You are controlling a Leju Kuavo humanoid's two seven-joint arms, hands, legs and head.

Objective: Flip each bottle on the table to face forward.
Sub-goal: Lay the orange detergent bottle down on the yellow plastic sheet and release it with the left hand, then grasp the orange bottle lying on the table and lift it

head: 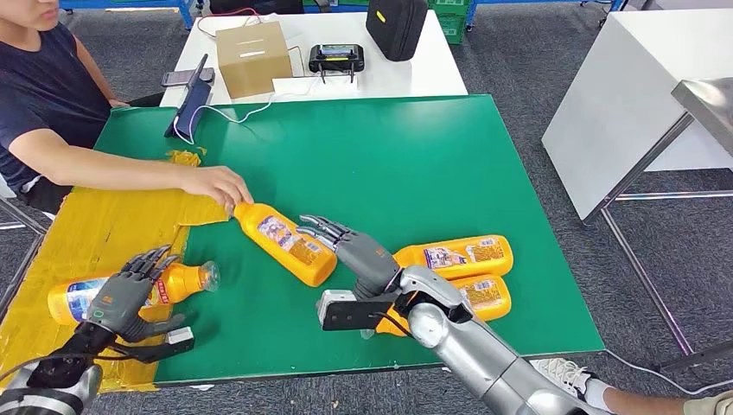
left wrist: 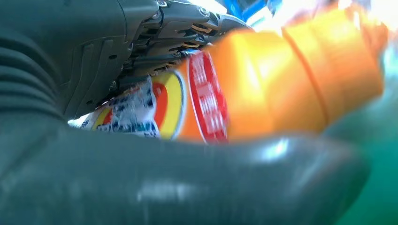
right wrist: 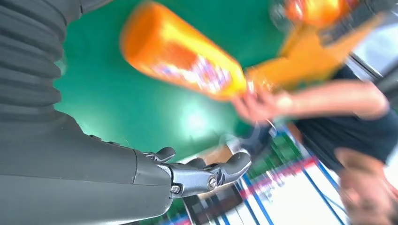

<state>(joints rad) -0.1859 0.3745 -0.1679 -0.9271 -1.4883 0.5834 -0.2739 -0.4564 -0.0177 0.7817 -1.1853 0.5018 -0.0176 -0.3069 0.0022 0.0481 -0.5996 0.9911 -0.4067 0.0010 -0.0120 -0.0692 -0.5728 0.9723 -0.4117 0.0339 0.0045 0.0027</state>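
Observation:
Several orange bottles lie on the green table [head: 389, 156]. My left hand [head: 130, 294] hovers over one bottle [head: 186, 281] on the yellow-taped area, fingers spread over it and thumb on its near side; up close that bottle [left wrist: 263, 89] lies between the fingers and thumb. A person's hand [head: 216, 183] holds the neck of a middle bottle [head: 285, 242]. My right hand [head: 346, 246] is stretched flat right beside this bottle's base, holding nothing; the right wrist view shows the middle bottle [right wrist: 183, 65] apart from the fingers [right wrist: 206, 173]. Two more bottles [head: 454, 255] [head: 488, 296] lie side by side behind my right forearm.
The person [head: 43, 95] sits at the table's far left. A cardboard box [head: 252, 56], a black case [head: 396, 26], a handheld controller [head: 337, 58] and a propped phone [head: 188, 99] stand at the back. A white table [head: 640, 95] stands to the right.

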